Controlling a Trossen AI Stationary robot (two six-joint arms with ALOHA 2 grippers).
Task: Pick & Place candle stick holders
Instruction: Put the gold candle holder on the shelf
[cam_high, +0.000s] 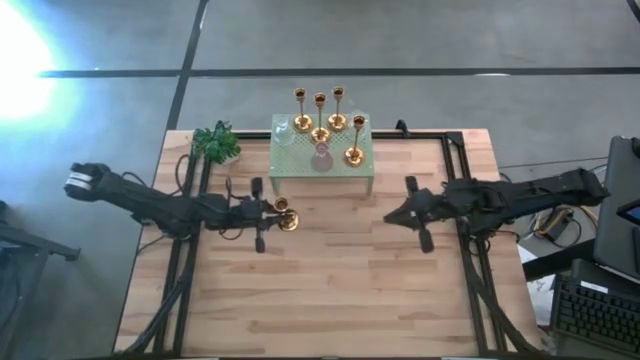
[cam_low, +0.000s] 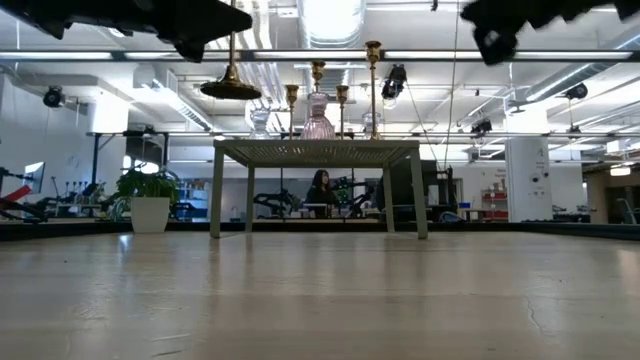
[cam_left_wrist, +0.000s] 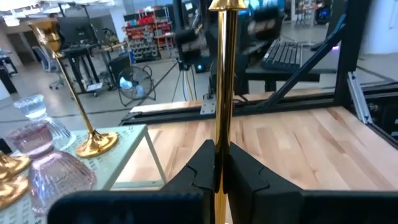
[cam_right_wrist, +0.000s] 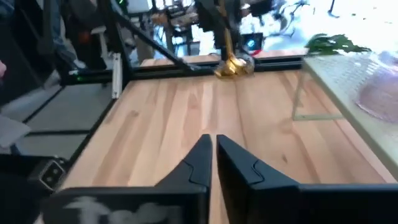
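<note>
- A light wooden table (cam_high: 330, 290) fills the lower middle of the high view, with grey floor above it; the low view looks level across the tabletop into a bright workshop where a person (cam_low: 322, 190) sits far behind.
- A small pale green perforated stand (cam_high: 290, 165) sits at the upper centre of the table, with a potted green plant (cam_high: 217, 143) just beside its left end.
- On the stand, four gold candle stick holders (cam_high: 320, 118) stand upright, stems vertical and cups upward, clustered in the stand's upper right part; a pink glass decanter (cam_high: 321, 157) and a clear glass piece (cam_high: 283, 132) stand among them.
- The left gripper (cam_high: 272, 213) sits left of centre in the high view, just below the stand's left end, its fingers clamped on the stem of a fifth held candle stick holder (cam_high: 286, 218).
- In the left wrist view the held candle stick holder (cam_left_wrist: 222, 93) runs vertically up the middle of the frame, its thin stem pinched between the two dark fingers (cam_left_wrist: 245, 171).
- In the low view its round base (cam_low: 231, 88) hangs at the upper left, well above the tabletop, stem vertical, base at the bottom.
- The right gripper (cam_high: 392, 217) waits right of centre, below the stand's right end, its fingers nearly together with only a thin gap and nothing between them.
</note>
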